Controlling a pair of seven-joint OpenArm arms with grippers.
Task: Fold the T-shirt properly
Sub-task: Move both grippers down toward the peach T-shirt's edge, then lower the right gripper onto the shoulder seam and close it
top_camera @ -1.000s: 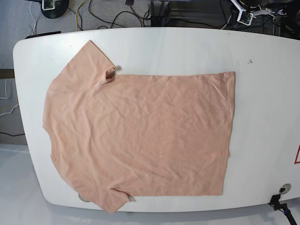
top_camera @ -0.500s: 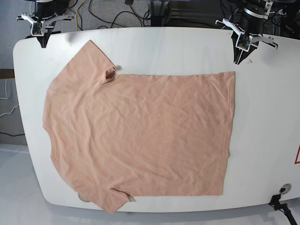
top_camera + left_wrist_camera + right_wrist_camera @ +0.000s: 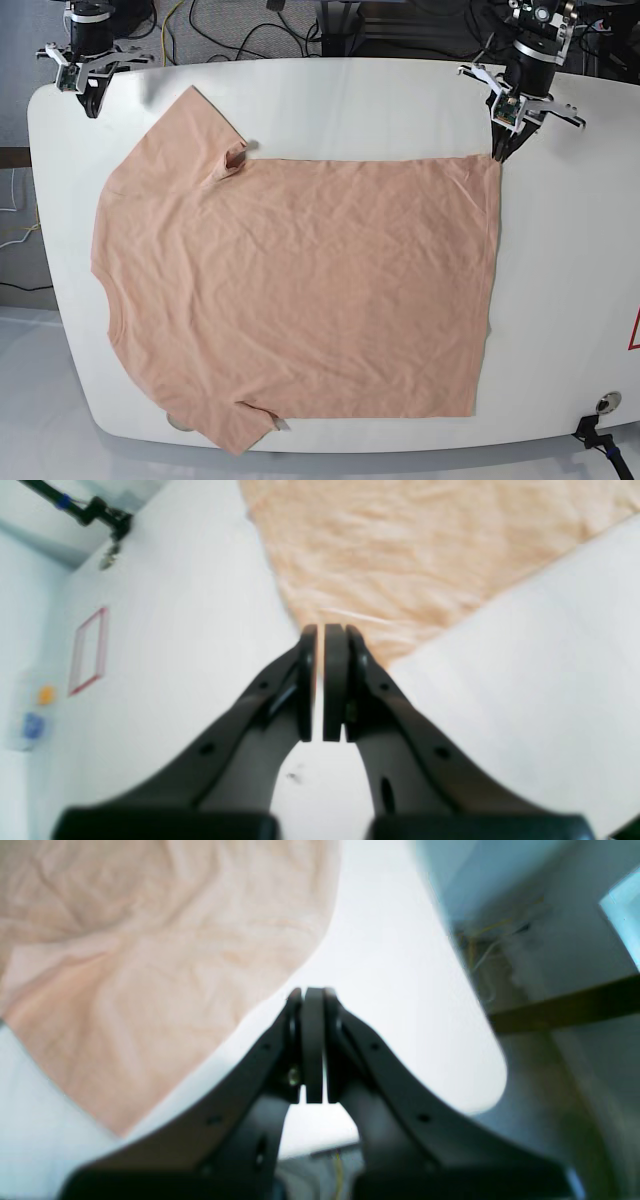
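Observation:
The peach-pink T-shirt point(image 3: 300, 290) lies spread flat on the white table point(image 3: 560, 250), collar to the left and hem to the right. One sleeve points to the far left and the other hangs over the near edge. My left gripper point(image 3: 498, 152) hovers at the shirt's far hem corner. In the left wrist view, my left gripper point(image 3: 320, 628) is shut with only a sliver between the pads, its tips over the T-shirt point(image 3: 400, 555) corner. My right gripper point(image 3: 90, 104) is at the table's far left corner, beyond the sleeve. In the right wrist view, my right gripper point(image 3: 312, 990) is shut and empty beside the T-shirt point(image 3: 125, 965).
A red-outlined mark point(image 3: 89, 650) lies on the table near its right end. A black clamp point(image 3: 598, 430) grips the near right edge. Cables point(image 3: 250, 30) run on the floor behind the table. The rounded table corner point(image 3: 490, 1080) drops off close to my right gripper.
Both arms have come in from behind the table. The left gripper has swung down to the shirt's far hem corner. The right gripper has shifted slightly at the far left corner. The shirt is unmoved.

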